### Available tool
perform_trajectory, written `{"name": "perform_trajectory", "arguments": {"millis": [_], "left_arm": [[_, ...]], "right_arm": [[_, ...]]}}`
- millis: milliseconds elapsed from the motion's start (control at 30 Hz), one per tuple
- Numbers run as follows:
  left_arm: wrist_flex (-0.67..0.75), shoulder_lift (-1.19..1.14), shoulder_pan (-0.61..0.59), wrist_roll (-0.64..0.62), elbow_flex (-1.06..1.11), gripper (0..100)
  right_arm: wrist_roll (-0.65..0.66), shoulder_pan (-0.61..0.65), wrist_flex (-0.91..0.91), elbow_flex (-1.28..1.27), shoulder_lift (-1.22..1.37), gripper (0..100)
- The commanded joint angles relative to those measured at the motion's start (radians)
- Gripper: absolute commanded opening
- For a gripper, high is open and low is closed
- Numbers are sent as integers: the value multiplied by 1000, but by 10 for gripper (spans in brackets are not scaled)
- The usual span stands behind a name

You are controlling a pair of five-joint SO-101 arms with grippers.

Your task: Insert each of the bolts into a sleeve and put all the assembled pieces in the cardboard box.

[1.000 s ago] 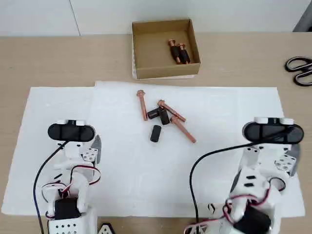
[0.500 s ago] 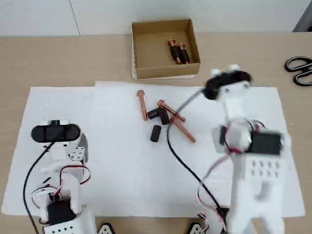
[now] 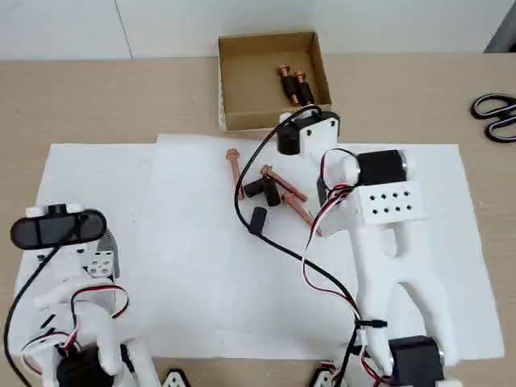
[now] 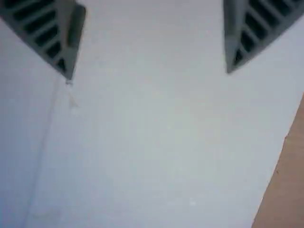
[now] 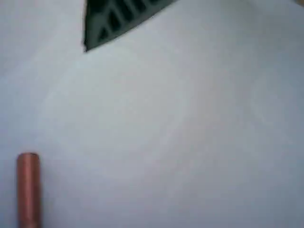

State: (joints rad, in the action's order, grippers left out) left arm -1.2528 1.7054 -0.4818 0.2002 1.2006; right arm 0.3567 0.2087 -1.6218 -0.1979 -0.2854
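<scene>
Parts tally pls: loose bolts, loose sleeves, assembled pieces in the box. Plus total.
Loose bolts: 3
Loose sleeves: 3
Assembled pieces in the cardboard box: 2
Total: 8

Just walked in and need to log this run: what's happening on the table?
The right arm is stretched over the loose bolts and sleeves on the white sheet. The left arm sits back at the near edge, jaws open. Two assembled pieces lie in the cardboard box.
</scene>
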Motion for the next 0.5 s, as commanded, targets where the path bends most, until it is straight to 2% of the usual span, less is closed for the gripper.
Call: {"name": "perform_trajectory", "arguments": {"millis": [0,133,267,467], "left_arm": [[-23,-181,-3,6,-179,196],[-35,-468,-5,6,-423,196],[-129,-738,-5,3,-664,196],[-224,-1003,0,2,-806,196]], "right_arm": [[11,24,12,43,2,247],[8,41,12,43,2,247],[-15,47,16,48,2,246],[-287,56,176,49,2,244]]}}
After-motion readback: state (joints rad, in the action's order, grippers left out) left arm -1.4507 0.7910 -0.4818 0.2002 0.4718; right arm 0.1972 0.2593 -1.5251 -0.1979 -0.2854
